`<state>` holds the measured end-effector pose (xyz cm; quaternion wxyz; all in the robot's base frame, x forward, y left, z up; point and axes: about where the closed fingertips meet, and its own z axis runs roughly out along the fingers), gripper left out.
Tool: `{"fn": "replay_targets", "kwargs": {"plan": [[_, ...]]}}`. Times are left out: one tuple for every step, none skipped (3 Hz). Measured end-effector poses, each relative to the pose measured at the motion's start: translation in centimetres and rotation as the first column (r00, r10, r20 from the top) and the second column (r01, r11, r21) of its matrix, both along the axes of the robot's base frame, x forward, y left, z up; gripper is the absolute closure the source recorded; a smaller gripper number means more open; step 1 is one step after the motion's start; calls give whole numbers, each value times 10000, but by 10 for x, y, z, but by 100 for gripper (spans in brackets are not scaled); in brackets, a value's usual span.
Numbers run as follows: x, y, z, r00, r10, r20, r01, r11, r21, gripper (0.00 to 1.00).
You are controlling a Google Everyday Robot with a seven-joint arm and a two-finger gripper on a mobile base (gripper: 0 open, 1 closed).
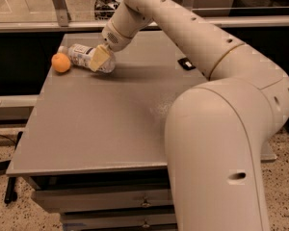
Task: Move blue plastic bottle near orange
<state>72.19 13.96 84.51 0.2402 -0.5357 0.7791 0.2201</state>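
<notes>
The blue plastic bottle (84, 56) lies on its side at the far left of the grey table (106, 124), its white cap end pointing left. The orange (61, 62) sits just in front of the cap, almost touching it. My gripper (99, 57) is down at the bottle's right half, reaching in from the upper right, with its pale tip lying across the bottle's body. The far side of the bottle under the gripper is hidden.
A small flat black object (186, 63) lies on the table inside the bend of the arm. My large white arm (216, 129) covers the table's right side. The table's left edge is close to the orange. Drawers sit below the front edge.
</notes>
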Motion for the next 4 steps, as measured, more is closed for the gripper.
{"fn": "replay_targets", "kwargs": {"plan": [[-3, 4, 2, 9999, 153, -30, -152, 9998, 94, 0], [-5, -2, 13, 9998, 165, 101, -169, 9993, 344, 0], [-16, -28, 40, 9976, 33, 689, -91, 9964, 840, 0], [-45, -73, 76, 9871, -212, 1590, -48, 9869, 1615, 0]]}}
